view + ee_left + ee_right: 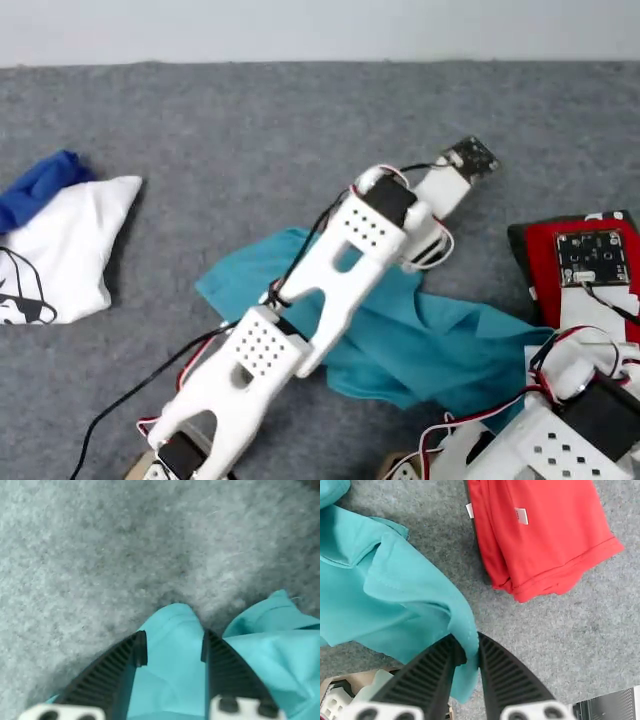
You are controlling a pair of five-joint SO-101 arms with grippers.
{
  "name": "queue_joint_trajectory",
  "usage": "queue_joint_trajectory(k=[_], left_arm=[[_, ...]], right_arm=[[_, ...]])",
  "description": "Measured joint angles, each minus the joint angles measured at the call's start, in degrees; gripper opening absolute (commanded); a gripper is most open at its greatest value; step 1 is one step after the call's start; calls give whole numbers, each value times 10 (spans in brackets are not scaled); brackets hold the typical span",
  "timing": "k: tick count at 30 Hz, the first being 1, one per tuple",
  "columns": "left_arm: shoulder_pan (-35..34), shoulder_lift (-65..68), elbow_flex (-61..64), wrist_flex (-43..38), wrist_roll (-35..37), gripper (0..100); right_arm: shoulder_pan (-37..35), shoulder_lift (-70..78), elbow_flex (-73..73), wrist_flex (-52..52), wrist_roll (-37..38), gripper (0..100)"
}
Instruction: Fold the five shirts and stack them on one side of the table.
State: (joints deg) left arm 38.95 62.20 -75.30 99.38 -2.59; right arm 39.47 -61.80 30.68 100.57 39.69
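Note:
A teal shirt lies crumpled in the middle of the grey table. My left gripper is at its far edge, open, with its jaws astride a raised fold of the teal shirt. Near the red shirt, my right gripper is shut on a thin edge of the teal shirt. The folded red shirt lies at the right side on a dark layer, close to the right gripper, and its hem and tags show. A white printed shirt lies folded at the left on a blue shirt.
Bare grey carpet-like table stretches across the back and between the teal shirt and the white one. The left arm reaches diagonally over the teal shirt. Cables trail along the front edge.

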Motion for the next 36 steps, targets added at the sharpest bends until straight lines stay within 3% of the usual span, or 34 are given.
queue_joint_trajectory(k=[10, 17, 25, 29, 36], left_arm=[[11, 89, 11, -7, 4, 182], [18, 98, -4, -16, 2, 14], [14, 103, -63, -29, 2, 14], [-19, 103, -161, -3, 2, 14], [-131, 39, -168, 0, 2, 14]], right_arm=[[0, 0, 0, 0, 0, 10], [0, 0, 0, 0, 0, 10], [0, 0, 0, 0, 0, 10], [0, 0, 0, 0, -12, 10], [-1, 0, 25, -33, -25, 10]])
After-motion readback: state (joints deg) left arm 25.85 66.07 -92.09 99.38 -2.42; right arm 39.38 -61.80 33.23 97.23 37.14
